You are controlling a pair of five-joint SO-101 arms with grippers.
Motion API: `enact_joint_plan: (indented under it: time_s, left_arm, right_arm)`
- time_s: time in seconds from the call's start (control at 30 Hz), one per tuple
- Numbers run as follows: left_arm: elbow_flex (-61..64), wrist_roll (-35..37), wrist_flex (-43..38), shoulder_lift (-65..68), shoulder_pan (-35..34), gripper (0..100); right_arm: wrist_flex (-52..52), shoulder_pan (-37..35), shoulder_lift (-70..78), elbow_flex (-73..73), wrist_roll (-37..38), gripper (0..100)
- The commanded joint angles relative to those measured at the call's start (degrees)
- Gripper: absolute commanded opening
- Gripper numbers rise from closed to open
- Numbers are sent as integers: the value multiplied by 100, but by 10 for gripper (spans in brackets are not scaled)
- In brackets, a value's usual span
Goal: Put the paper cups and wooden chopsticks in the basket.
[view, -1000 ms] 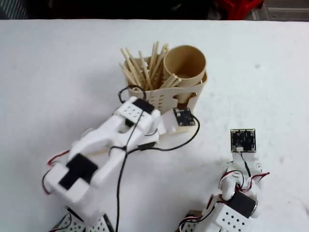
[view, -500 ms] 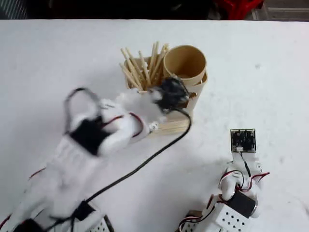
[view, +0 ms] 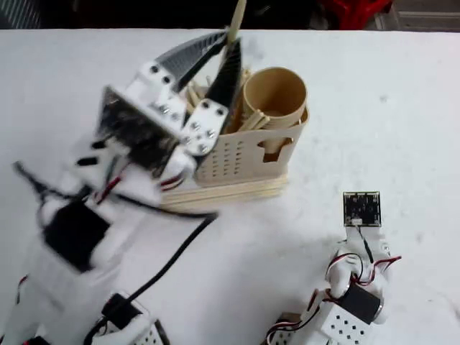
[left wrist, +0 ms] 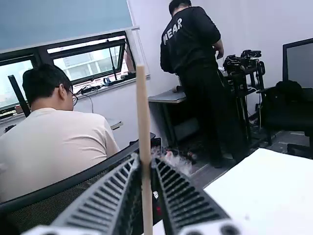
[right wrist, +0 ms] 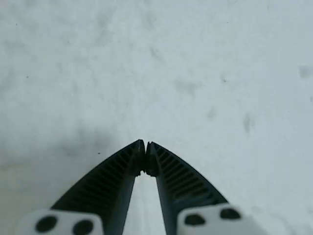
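Left claw (view: 231,39) grips a chopstick (view: 236,16) above the basket (view: 244,154), at 12 o'clock; cup (view: 275,93) sits inside. Right claw (right wrist: 145,149), at 5 o'clock, clenched empty over tabletop (right wrist: 205,73).

Left gripper (left wrist: 145,160) raised and tilted upward, jaws clamped on a wooden chopstick (left wrist: 143,117), right gripper (right wrist: 146,145) held low, jaws pressed together.

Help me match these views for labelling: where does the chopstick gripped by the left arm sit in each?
High view: chopstick sticks up from the left pincer over the basket.
Left wrist view: upright between that pincer's fingers.
Right wrist view: right pincer over table.
Shared landmark: the left pincer.
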Motion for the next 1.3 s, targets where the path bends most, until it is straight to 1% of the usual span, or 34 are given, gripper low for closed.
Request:
enact_joint_plan:
  time_s: [0.0,0.17,0.33,0.57,0.63,0.7,0.73,0.77,0.83,0.87,0.93,0.97,1.03,1.13,1.27]
  left_arm:
    - [53,97,-738,576,-215,28]
    - [53,114,-809,857,-497,38]
    - [53,747,-730,857,-497,123]
    - [105,791,-571,857,-497,118]
    - [114,791,-114,857,-453,103]
    - [105,782,686,866,-356,90]
    - [105,695,1204,910,-233,88]
    - [105,440,1749,927,-127,88]
    - [123,-334,2769,1033,127,87]
    - [149,-615,3138,1156,303,87]
    - [378,-747,3464,1516,488,87]
    - [554,-782,3481,1745,523,87]
    - [914,-1134,3393,2264,514,87]
    - [1292,-1626,2989,3178,338,87]
    - [1310,-2066,2523,4224,110,88]
  right_arm:
    - [40,-66,-75,26,-18,18]
    - [40,-66,-75,26,-18,18]
    - [40,-66,-75,26,-18,18]
    - [40,-66,-75,26,-18,18]
    - [40,-66,-75,26,-18,18]
    - [40,-66,-75,26,-18,18]
    - [40,-66,-75,26,-18,18]
    - [40,-66,-75,26,-18,18]
    - [40,-57,-75,26,-18,18]
    - [40,-48,-75,26,-18,18]
    - [40,-48,-66,26,-18,18]
    - [40,-48,-57,26,-18,18]
    - [40,-40,-57,26,-18,18]
    - [40,-31,-48,26,-18,18]
    - [31,-22,-40,26,-18,18]
